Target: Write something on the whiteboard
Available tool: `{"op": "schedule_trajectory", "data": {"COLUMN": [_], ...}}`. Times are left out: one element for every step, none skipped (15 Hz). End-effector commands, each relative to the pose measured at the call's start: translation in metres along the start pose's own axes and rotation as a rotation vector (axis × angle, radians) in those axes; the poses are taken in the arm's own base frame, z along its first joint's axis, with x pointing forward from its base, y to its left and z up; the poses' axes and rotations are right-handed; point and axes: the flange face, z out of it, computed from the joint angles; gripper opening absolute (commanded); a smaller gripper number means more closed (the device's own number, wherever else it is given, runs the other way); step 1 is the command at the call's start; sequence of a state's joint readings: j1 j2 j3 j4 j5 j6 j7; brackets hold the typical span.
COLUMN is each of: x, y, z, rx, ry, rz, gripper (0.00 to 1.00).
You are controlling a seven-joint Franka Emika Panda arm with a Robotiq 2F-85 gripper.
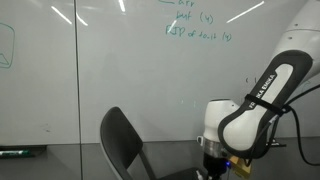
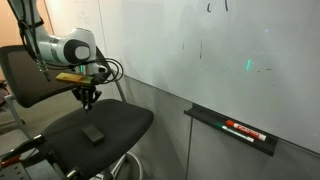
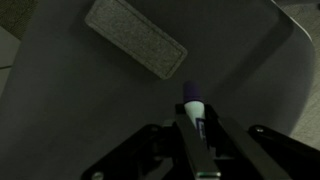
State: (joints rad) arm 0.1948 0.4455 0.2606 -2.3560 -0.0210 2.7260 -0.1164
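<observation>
The whiteboard [image 1: 110,70] is a large glossy white wall board with green handwriting near its top; it also shows in an exterior view [image 2: 230,60]. My gripper [image 2: 88,98] hangs over the black chair seat [image 2: 110,125], away from the board. In the wrist view my gripper [image 3: 196,125] is shut on a marker [image 3: 193,104] with a white body and a dark purple cap, tip pointing down at the seat. A grey eraser [image 3: 136,38] lies on the seat below; it also shows in an exterior view [image 2: 93,133].
A black tray [image 2: 235,128] on the board's lower edge holds a red-labelled marker [image 2: 243,129]. The chair's backrest [image 1: 122,140] stands beside the arm, in front of the board. Cables hang from the arm [image 1: 262,100].
</observation>
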Motion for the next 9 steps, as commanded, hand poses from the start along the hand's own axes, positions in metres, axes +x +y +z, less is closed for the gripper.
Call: {"op": "schedule_trajectory", "data": {"x": [0.007, 0.007, 0.006, 0.006, 0.005, 0.005, 0.003, 0.000, -0.003], "y": [0.009, 0.012, 0.017, 0.022, 0.030, 0.038, 0.048, 0.057, 0.067], "z": [-0.006, -0.011, -0.017, -0.025, -0.035, -0.045, -0.058, -0.068, -0.079], "rx": [0.018, 0.019, 0.016, 0.032, 0.044, 0.042, 0.019, 0.002, -0.020], "ry": [0.015, 0.009, 0.002, -0.009, -0.020, -0.027, -0.045, -0.066, -0.076], "rz": [0.004, 0.015, 0.036, 0.055, 0.088, 0.129, 0.164, 0.190, 0.216], "gripper": [0.52, 0.60, 0.67, 0.77, 0.83, 0.90, 0.99, 1.00, 1.00]}}
